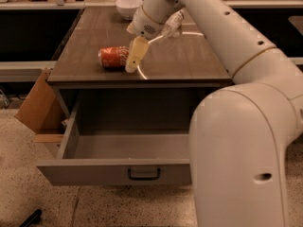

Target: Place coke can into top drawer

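Tabletop [189,63], coke can [112,57] (sideways), bowl [129,7], gripper [134,56] above

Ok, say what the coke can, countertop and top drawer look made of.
The coke can: likely thin metal, glossy red print. The countertop: dark wood-grain, probably laminate. The top drawer: smooth grey panels, painted metal or board. The gripper hangs beside the can.

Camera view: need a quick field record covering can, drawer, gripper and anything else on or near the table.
coke can: lying on its side on the tabletop, not in the drawer
top drawer: pulled open below the tabletop; right part hidden by the arm
gripper: low over the tabletop, right beside the can; contact unclear
bowl: white, at the tabletop's far edge
cardboard: leaning left of the drawer unit
task state: can not yet placed
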Robot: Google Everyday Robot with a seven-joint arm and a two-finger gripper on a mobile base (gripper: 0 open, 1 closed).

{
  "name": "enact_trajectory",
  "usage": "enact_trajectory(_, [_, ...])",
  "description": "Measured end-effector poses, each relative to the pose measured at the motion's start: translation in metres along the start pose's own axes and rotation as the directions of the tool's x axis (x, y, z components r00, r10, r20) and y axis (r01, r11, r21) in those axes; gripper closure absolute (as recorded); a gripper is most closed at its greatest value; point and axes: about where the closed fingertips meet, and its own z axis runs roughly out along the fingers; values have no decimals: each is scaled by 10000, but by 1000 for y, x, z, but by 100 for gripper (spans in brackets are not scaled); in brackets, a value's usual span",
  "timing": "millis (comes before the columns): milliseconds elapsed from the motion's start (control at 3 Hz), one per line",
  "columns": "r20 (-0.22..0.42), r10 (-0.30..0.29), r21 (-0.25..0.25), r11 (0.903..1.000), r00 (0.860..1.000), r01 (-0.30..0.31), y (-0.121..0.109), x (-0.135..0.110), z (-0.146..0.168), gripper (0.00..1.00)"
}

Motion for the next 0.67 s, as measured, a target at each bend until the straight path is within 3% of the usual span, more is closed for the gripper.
enact_trajectory(333, [-74,-144,-433,9990,9999,141,-4,-8,22,0])
enact_trajectory(667, [-127,-216,-755,9969,9997,205,-5,-13,38,19])
